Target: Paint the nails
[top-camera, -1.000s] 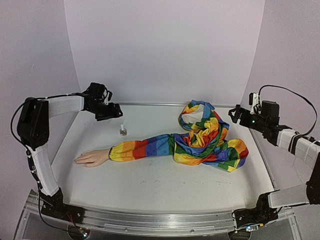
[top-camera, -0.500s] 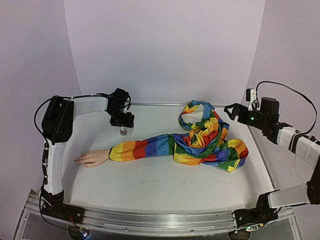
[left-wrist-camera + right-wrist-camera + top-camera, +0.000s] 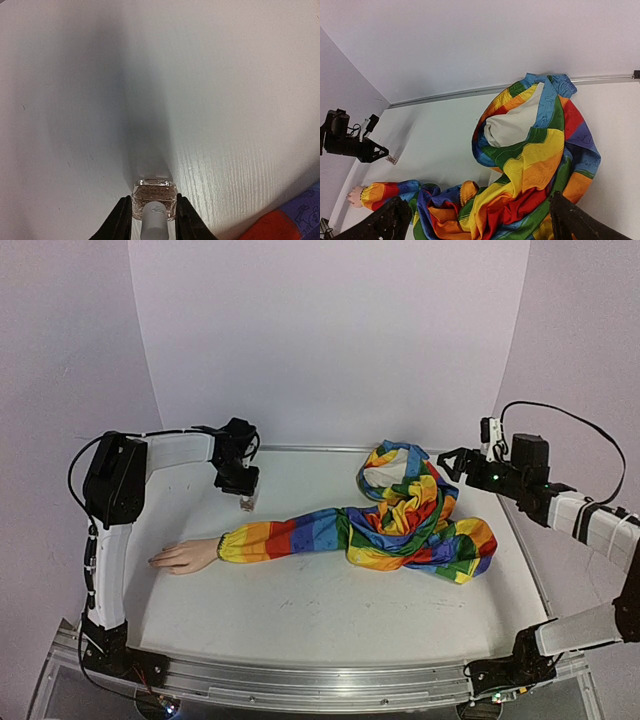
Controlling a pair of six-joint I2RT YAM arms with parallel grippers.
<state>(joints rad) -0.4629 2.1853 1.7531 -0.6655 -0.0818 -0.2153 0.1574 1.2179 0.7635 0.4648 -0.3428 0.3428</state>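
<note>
Centring the white cap (image 3: 154,223) between the narrow, not-yet-pinching jaws of your left gripper (image 3: 152,200), squeeze square and lift upright; right gripper (image 3: 480,220) gapes wide, nails (image 3: 157,561) lie at 8 o'clock from the bottle (image 3: 154,191)

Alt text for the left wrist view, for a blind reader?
Two dark fingers flank a small clear glass bottle with a white cap, upright on a white table; whether they grip it is unclear. Orange and blue fabric shows at bottom right.

Rainbow garment (image 3: 530,165) beyond 2 spread fingers (image 3: 390,220)
</note>
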